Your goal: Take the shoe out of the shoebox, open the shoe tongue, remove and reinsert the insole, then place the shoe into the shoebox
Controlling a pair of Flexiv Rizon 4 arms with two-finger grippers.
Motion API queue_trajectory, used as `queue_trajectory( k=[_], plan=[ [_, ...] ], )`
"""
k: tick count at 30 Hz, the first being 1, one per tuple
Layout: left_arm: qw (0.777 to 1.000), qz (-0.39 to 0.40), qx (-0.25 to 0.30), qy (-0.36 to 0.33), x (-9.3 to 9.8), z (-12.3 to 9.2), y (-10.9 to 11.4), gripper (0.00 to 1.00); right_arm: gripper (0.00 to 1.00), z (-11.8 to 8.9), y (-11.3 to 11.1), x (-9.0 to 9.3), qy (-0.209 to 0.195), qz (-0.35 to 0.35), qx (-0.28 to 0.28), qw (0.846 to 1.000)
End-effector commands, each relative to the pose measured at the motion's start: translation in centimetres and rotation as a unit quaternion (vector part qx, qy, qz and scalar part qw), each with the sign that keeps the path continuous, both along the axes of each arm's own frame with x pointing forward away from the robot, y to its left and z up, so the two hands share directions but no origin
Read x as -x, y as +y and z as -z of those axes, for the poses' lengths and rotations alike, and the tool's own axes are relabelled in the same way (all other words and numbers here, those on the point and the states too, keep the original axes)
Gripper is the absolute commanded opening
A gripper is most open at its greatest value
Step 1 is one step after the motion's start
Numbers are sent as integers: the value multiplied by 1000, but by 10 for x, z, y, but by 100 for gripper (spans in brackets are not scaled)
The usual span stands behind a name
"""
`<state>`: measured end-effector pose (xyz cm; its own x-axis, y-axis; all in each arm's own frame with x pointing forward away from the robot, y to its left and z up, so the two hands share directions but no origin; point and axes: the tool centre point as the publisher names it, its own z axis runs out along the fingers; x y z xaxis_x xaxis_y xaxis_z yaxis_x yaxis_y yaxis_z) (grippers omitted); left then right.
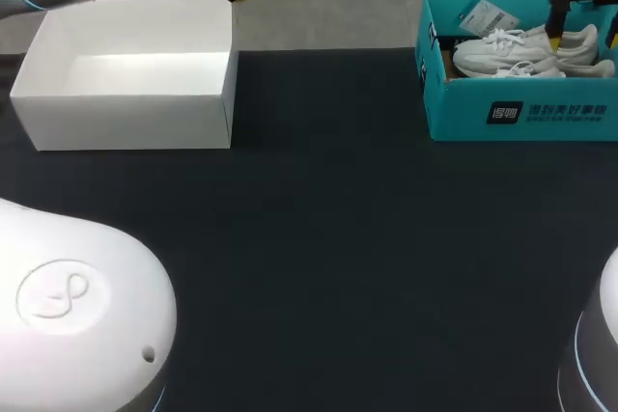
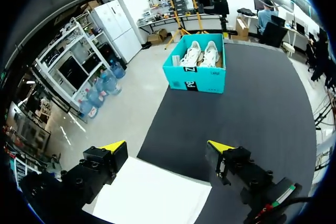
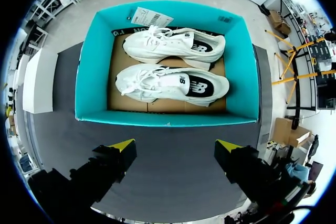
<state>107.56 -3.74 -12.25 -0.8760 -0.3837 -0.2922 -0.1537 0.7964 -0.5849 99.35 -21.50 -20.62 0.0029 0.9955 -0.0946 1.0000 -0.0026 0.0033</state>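
- The teal shoebox (image 1: 521, 108) sits at roughly 2 o'clock on the dark table (image 1: 328, 238) in the head view, at the far right side, with its top open.
- Both white sneakers are in it, sitting upright on a brown cardboard liner (image 3: 128, 104), side by side with toes pointing the same way.
- From the right wrist view, the near shoe (image 3: 173, 83) is the one closest to the gripper. The far shoe (image 3: 176, 45) is right behind it. Can't really tell if the two touch.
- A white paper tag (image 3: 148, 18) leans against the box's far wall, about 11 o'clock from the far shoe.
- The right gripper (image 3: 176, 145) hangs above the shoebox with its fingers spread wide and nothing in them. The shoes are dead ahead at its 12 o'clock. In its own view the yellow tips show over the dark table, just short of the box's near wall, and they touch neither box nor shoe.
- The left gripper (image 2: 168, 146) is released too, fingers wide apart, holding nothing.
- In the head view it's up around 11 o'clock of the table, over the far right corner of an open white box (image 1: 126, 74).
- That white box is at 10 o'clock on the table, well apart from the shoebox.
- In the left wrist view the shoebox is way out ahead of the gripper, about 12 to 1 o'clock, with both sneakers visible inside.
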Motion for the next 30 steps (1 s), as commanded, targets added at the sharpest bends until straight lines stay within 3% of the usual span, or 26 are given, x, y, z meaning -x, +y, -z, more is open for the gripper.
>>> queue_trajectory(
  k=[1, 8, 22, 30],
  plan=[
    [959, -256, -70, 95, 9, 1, 6, 100, 100, -6, 7, 10, -6, 4, 17, 1000],
    [932, -343, -68, 97, 21, 4, 20, 100, 100, -10, 6, 12, -33, 19, -5, 999],
    [865, -451, -101, 195, 20, 40, 61, 100, 100, -18, 15, 16, -17, 12, -4, 1000],
    [852, -474, -91, 206, 32, 47, 79, 100, 100, -24, 16, 12, -17, 6, 3, 1000]
  ],
)
